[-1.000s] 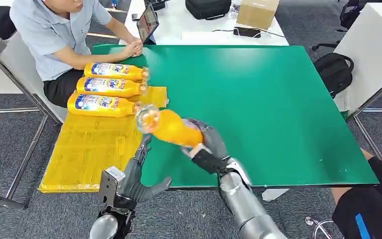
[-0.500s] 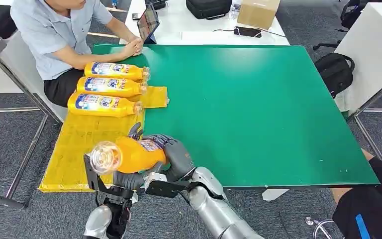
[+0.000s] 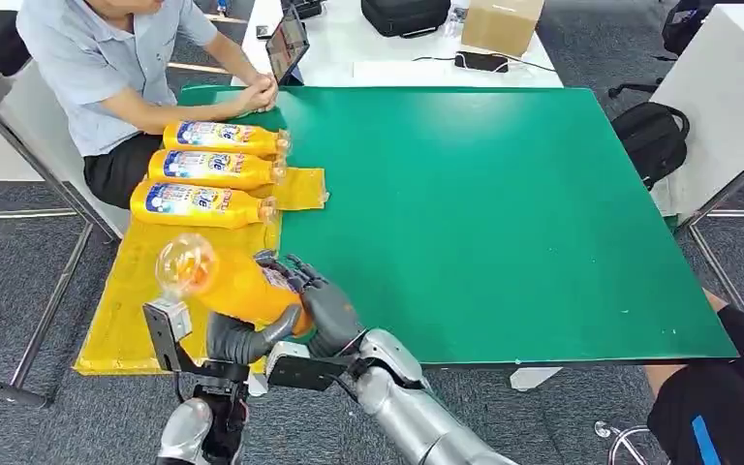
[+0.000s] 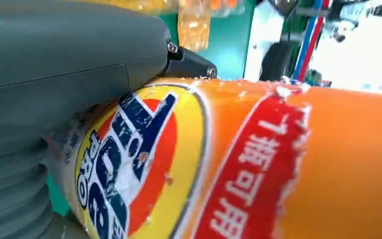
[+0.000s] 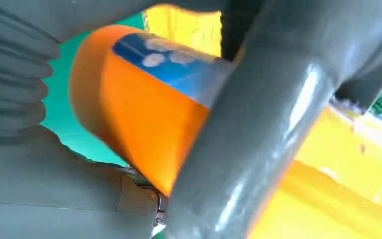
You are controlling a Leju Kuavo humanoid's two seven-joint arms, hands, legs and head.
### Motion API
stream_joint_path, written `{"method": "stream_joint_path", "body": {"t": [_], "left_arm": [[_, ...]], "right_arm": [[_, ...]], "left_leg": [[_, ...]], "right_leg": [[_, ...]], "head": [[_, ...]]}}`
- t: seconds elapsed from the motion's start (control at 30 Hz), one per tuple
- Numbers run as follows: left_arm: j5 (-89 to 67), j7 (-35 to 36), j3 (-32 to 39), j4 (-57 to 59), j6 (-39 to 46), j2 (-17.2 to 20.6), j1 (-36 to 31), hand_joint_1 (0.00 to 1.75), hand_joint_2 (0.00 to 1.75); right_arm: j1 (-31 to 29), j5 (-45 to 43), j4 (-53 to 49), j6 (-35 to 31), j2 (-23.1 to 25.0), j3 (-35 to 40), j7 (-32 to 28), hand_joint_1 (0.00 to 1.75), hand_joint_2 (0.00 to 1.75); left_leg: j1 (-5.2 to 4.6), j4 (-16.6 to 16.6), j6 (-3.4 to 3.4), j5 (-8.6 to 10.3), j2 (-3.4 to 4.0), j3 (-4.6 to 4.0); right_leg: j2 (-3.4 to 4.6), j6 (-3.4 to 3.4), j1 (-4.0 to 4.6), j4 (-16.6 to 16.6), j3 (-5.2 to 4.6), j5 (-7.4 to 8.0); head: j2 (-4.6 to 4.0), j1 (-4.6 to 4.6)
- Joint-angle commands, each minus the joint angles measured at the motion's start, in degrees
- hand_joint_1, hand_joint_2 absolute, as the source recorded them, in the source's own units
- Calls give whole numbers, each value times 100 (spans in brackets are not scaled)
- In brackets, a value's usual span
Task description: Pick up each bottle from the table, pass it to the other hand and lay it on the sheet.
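An orange bottle [image 3: 228, 284] with a clear cap hangs tilted over the near part of the yellow sheet [image 3: 131, 291], cap toward the left. My right hand [image 3: 327, 312] is open at its base end on the right. My left hand [image 3: 242, 339] cups it from below, thumb against the body. In the left wrist view my left hand [image 4: 54, 69] lies along the bottle's label [image 4: 144, 164]. In the right wrist view the fingers of my right hand [image 5: 258, 119] cross the orange bottle [image 5: 139, 114]. Three more orange bottles [image 3: 203, 203] lie side by side at the sheet's far end.
The green table [image 3: 504, 213] stretches to the right of the sheet. A seated person [image 3: 107, 68] leans on the table's far left corner, hands by the bottles. Another person's leg [image 3: 717, 407] is at the near right. A black backpack [image 3: 651, 136] sits right of the table.
My right hand has carried the bottle left, from above the table to above the sheet's near part. My left hand has risen and closed under it.
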Motion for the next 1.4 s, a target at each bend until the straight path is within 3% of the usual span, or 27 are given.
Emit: {"method": "stream_joint_path", "body": {"t": [0.03,0.27,0.43,0.53,0.8,0.93,1.1,1.4], "left_arm": [[205,266,18,665,139,-90,-950,175,175],[-817,557,-50,1087,780,446,-1252,175,175],[-1474,781,295,1317,970,638,-1571,175,175],[-2205,955,635,1951,1243,866,-2089,175,175],[-3269,973,1450,3295,1447,1134,-2990,175,175],[-4915,1248,888,4131,1887,1562,-3490,175,175],[-6364,1537,245,5502,1675,1938,-4072,175,175],[-7185,1585,-294,6089,1119,2204,-4227,175,175]], "right_arm": [[68,52,648,-217,33,911,-418,0,0],[82,50,380,-769,-24,527,-853,0,0],[184,351,-1,-968,-75,379,-806,0,0],[129,760,-49,-1248,-77,416,-655,0,0],[44,762,295,-1030,33,461,-664,0,0],[-8,611,254,-717,33,502,-741,0,0],[-43,601,332,-524,33,486,-796,0,0],[-78,358,519,-389,33,626,-954,0,0]], "left_leg": [[2,-5,6,0,-29,18],[2,-10,4,1,-24,23],[1,-8,2,0,-11,19],[1,-9,2,2,-22,24],[3,-6,-9,12,-3,12],[3,-5,-8,11,-10,21],[5,-4,-11,13,-5,14],[3,-9,-8,8,11,28]], "right_leg": [[-37,-17,6,-4,28,-10],[-33,-19,6,-7,31,-8],[-18,-17,5,-2,23,-5],[-32,-22,6,1,29,-10],[-10,-14,6,13,10,0],[-21,-23,8,16,23,-6],[-14,-17,8,17,14,-3],[1,-20,6,14,24,-2]], "head": [[0,2],[0,2],[0,2],[0,4],[0,2],[0,2],[0,2],[0,4]]}}
